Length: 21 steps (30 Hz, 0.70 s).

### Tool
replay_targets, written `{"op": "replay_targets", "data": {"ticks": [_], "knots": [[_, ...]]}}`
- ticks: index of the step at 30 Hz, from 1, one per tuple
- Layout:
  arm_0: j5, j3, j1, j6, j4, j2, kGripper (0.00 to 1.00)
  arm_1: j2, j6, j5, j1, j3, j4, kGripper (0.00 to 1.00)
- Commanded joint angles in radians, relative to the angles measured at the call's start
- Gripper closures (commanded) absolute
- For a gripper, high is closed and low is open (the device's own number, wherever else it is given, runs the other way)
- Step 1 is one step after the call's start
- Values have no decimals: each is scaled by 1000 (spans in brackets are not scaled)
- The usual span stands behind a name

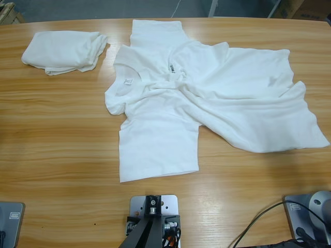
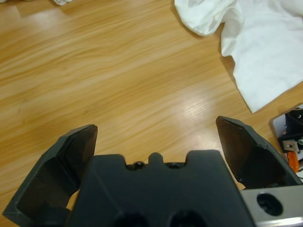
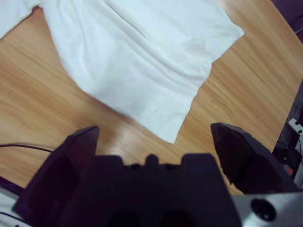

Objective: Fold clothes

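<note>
— How many shirts are on the table (image 1: 62, 134)?
— Two. The big shirt (image 1: 207, 98) lies spread and rumpled across the middle and right of the wood, with black chest lettering (image 1: 170, 68) and a white neck label (image 1: 126, 81) showing. The folded shirt (image 1: 64, 51) sits as a small bundle at the far left, well apart from the big one.
— And the grippers?
— Two as well. The left gripper (image 2: 156, 130) hangs over bare wood with its jaws spread wide and nothing between them; a sleeve and hem of the big shirt (image 2: 265, 56) lie off to its upper right. The right gripper (image 3: 154, 135) is just as wide and just as empty, above wood near a corner of the big shirt (image 3: 142, 61).
— Is either touching cloth?
— No, both are clear of it.
</note>
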Motion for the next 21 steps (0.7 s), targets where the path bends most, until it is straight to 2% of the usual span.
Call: {"op": "replay_targets", "data": {"ticks": [1, 9, 14, 17, 21], "knots": [[-11, 3, 11, -11, 19, 27, 23, 7, -6, 9, -10, 28, -2, 47], [-14, -15, 11, -10, 36, 55, 2, 4, -6, 9, -10, 28, -1, 49], [-120, -46, 8, -26, 28, 95, 0, -2, -8, -8, -10, -29, 23, 46], [-179, -36, -84, -120, -29, 108, 0, 31, -8, -14, -10, -79, 50, 46], [-164, -20, -245, -335, -98, 256, 0, 43, -7, -13, -10, -120, 80, 46]]}}
